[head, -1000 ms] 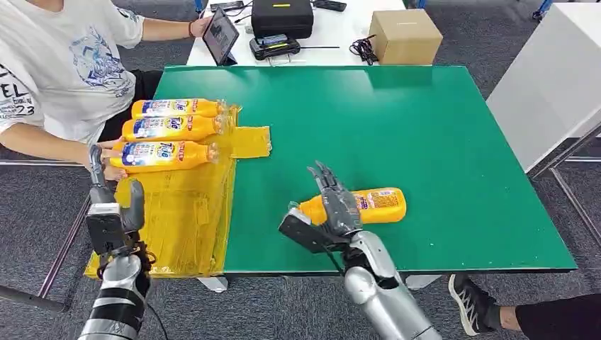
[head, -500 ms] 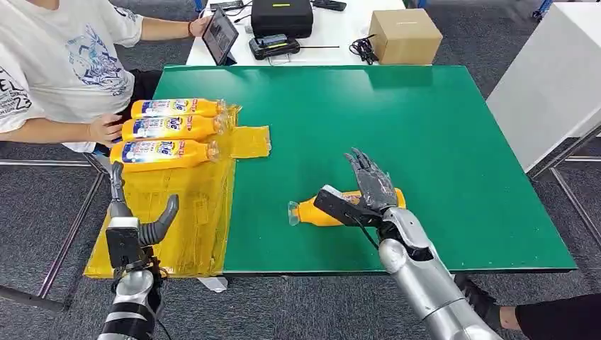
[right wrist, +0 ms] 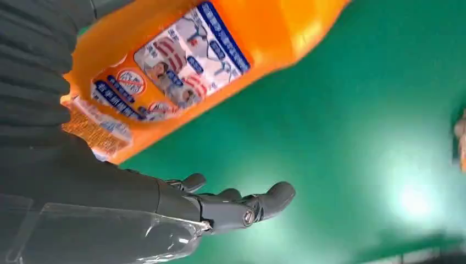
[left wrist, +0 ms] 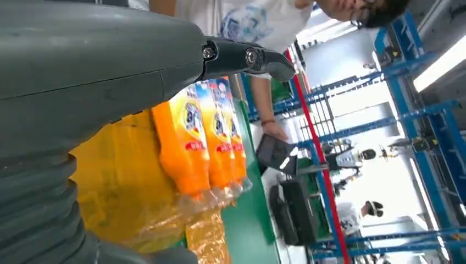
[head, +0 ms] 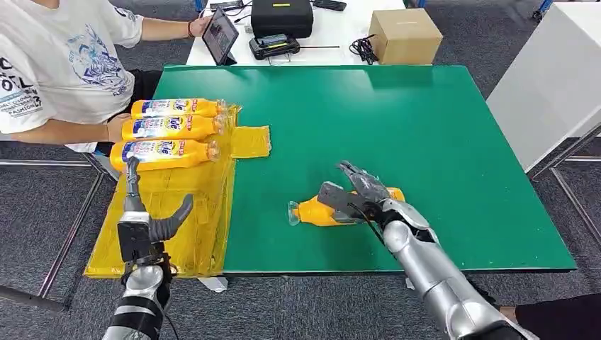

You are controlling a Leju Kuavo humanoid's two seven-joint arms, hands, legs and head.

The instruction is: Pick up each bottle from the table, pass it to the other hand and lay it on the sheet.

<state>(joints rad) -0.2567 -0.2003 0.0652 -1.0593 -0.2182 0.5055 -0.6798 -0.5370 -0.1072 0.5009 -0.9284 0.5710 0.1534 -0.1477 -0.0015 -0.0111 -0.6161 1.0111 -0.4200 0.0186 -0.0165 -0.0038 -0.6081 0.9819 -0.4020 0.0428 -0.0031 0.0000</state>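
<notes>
An orange bottle [head: 314, 211] lies on its side on the green table [head: 397, 120], cap end toward the sheet. My right hand [head: 361, 193] reaches over its middle with fingers spread and the thumb on the near side. In the right wrist view the bottle [right wrist: 187, 60] lies by the palm while the fingers [right wrist: 236, 206] stay stretched out over the table. My left hand [head: 147, 223] hovers open above the near part of the yellow sheet [head: 191, 212] and holds nothing. Three orange bottles [head: 166, 128] lie side by side at the sheet's far end, also seen as bottles [left wrist: 203, 137] beyond my left hand [left wrist: 110, 82].
A person [head: 57, 64] sits at the table's far left, one hand [head: 115, 129] beside the laid bottles. Behind the green table stand a tablet [head: 221, 35], a black case [head: 282, 15] and a cardboard box [head: 405, 35]. A white table [head: 553, 78] flanks the right side.
My right hand swung from the bottle's neck side to over its body and came down around it. My left hand sank a little and shifted right over the sheet. The person's hand drew back from the nearest laid bottle.
</notes>
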